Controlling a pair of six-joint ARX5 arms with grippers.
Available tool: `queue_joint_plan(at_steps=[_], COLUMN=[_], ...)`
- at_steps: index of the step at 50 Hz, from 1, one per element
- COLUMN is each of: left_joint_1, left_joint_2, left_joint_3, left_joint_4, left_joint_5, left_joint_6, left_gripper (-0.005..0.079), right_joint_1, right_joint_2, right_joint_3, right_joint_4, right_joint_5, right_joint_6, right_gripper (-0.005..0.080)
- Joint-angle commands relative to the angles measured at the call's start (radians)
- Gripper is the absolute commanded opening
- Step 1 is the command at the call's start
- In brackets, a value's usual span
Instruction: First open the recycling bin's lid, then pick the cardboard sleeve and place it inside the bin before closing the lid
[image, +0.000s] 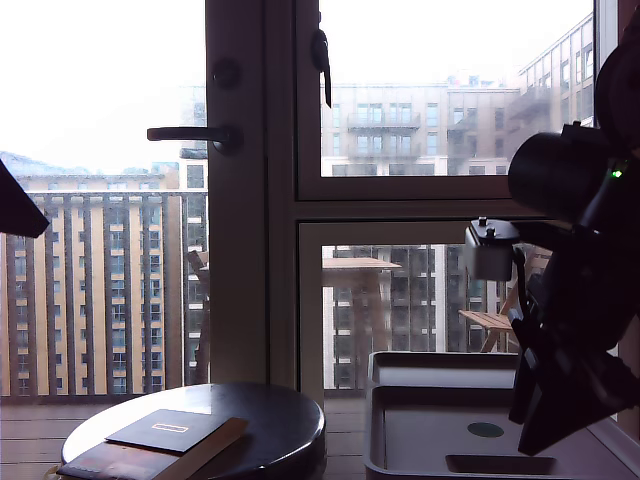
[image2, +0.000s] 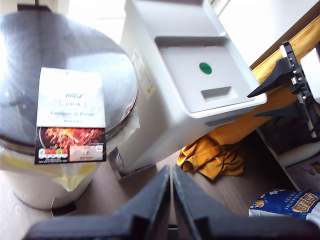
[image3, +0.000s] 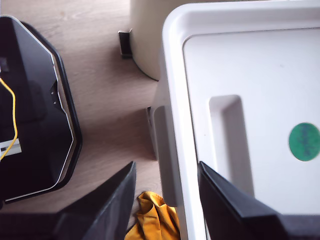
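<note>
In the exterior view the cardboard sleeve (image: 170, 430) lies flat on the round table (image: 280, 425), at the exterior view's left of the recycling bin (image: 400, 440), whose lid (image: 470, 425) is down. The first wrist view shows my first gripper (image2: 171, 192) pinched nearly closed and empty, high above; the sleeve (image2: 70, 116) looks light and stiff, best taken by its overhanging edge. The second wrist view shows my second gripper (image3: 167, 175) spread wide, astride the lid's rim (image3: 172, 100), a rigid, probably smooth grip; a yellow cloth (image3: 152, 220) lies below on the floor.

Lid (image: 430, 430) top bare, cardboard sleeve (image: 168, 430) alone on round table (image: 290, 420), open gap between table and recycling bin (image2: 155, 120)
</note>
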Motion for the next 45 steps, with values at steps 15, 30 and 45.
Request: queue_joint_plan(at_steps=[15, 30, 45], left_joint_1=[-0.002, -0.002, -0.002], left_joint_2=[0.031, 0.031, 0.031], left_joint_3=[-0.005, -0.005, -0.005], left_joint_4=[0.031, 0.033, 0.032], left_joint_5=[0.0, 0.0, 0.0], left_joint_6=[-0.003, -0.003, -0.003], left_gripper=[-0.0018, -0.0018, -0.0018], right_joint_1=[0.002, 0.002, 0.001], right_joint_2=[0.12, 0.217, 0.278], right_joint_3=[0.026, 0.087, 0.114], right_joint_4=[0.066, 0.1, 0.105], right_joint_5=[0.02, 0.035, 0.035], right_joint_6=[-0.026, -0.032, -0.055], right_gripper=[0.0353, 0.0353, 0.0307])
